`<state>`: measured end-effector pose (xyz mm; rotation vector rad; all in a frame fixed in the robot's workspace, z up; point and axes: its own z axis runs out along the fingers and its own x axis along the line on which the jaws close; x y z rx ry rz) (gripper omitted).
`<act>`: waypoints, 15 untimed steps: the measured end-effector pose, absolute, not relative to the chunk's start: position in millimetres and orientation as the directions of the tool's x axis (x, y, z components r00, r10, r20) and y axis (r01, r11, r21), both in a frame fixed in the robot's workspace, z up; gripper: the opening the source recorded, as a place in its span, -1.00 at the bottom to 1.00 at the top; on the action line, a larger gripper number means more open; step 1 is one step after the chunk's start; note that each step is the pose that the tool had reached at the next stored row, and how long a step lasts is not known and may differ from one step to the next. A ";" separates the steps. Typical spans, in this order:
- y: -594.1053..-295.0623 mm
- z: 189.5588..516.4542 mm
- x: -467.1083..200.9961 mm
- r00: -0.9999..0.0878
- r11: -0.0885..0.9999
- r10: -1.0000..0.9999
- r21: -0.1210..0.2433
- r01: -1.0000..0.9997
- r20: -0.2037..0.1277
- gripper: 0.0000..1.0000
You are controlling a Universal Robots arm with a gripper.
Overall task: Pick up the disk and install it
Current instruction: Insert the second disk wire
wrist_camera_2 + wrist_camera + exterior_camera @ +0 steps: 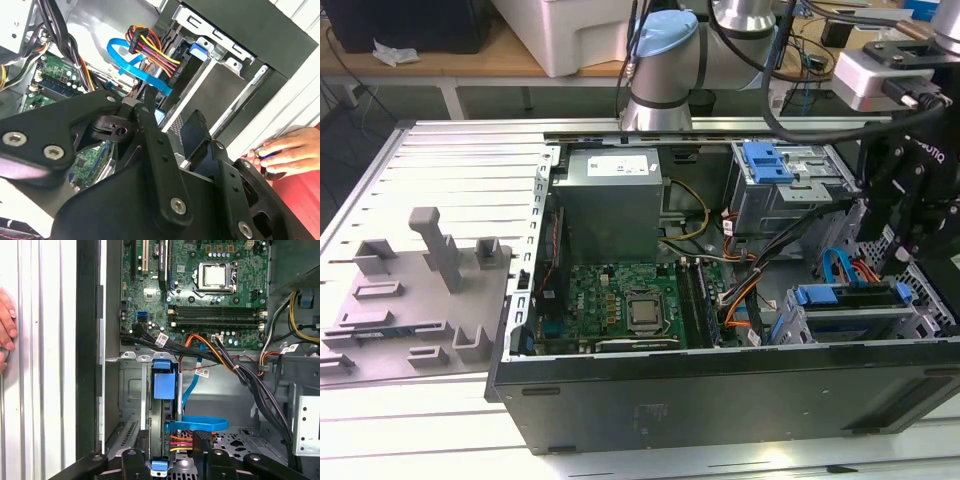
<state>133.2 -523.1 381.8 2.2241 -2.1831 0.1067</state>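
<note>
One disk [165, 385] stands on edge in the drive bay [131, 390] of the open case [720, 390]. The gripper [169, 452] hangs close over it, its fingers spread on both sides and gripping nothing. The installing looks almost complete, I think; final seating would call for straight, gentle pressure.

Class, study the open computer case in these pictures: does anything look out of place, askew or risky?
A person's hand rests on the table just outside the case, close to the gripper working at the disk in its bay. Nothing looks spilled or broken.
</note>
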 end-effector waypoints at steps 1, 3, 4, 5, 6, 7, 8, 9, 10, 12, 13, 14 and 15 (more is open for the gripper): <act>-523.1 382.4 131.5 0.017 -0.020 -0.998 -0.033 -0.999 0.065 -0.04; -523.1 385.2 124.2 0.017 -0.020 -0.998 -0.039 -0.999 0.065 -0.33; -523.1 386.3 120.1 0.017 -0.020 -0.998 -0.043 -0.999 0.066 -0.45; -523.1 386.5 118.2 0.017 -0.020 -0.998 -0.044 -0.999 0.066 -0.58; -523.1 386.5 117.1 0.017 -0.020 -0.998 -0.045 -0.999 0.065 -0.69; -523.1 386.6 115.4 0.017 -0.020 -0.998 -0.047 -0.999 0.065 -0.79; -523.1 386.6 113.4 0.016 -0.020 -0.998 -0.049 -0.999 0.065 -0.79; -523.2 386.6 112.9 0.016 -0.020 -0.998 -0.049 -0.999 0.065 -0.79; -523.2 386.6 112.9 0.016 -0.020 -0.998 -0.049 -0.999 0.065 -0.79; -523.1 386.6 112.9 0.017 -0.020 -0.998 -0.049 -0.999 0.065 -0.79; -523.1 386.6 112.8 0.016 -0.020 -0.998 -0.050 -0.999 0.065 -0.79; -523.1 386.6 112.8 0.016 -0.020 -0.998 -0.050 -0.999 0.065 -0.79; -523.1 386.6 112.8 0.016 -0.020 -0.998 -0.050 -0.999 0.065 -0.79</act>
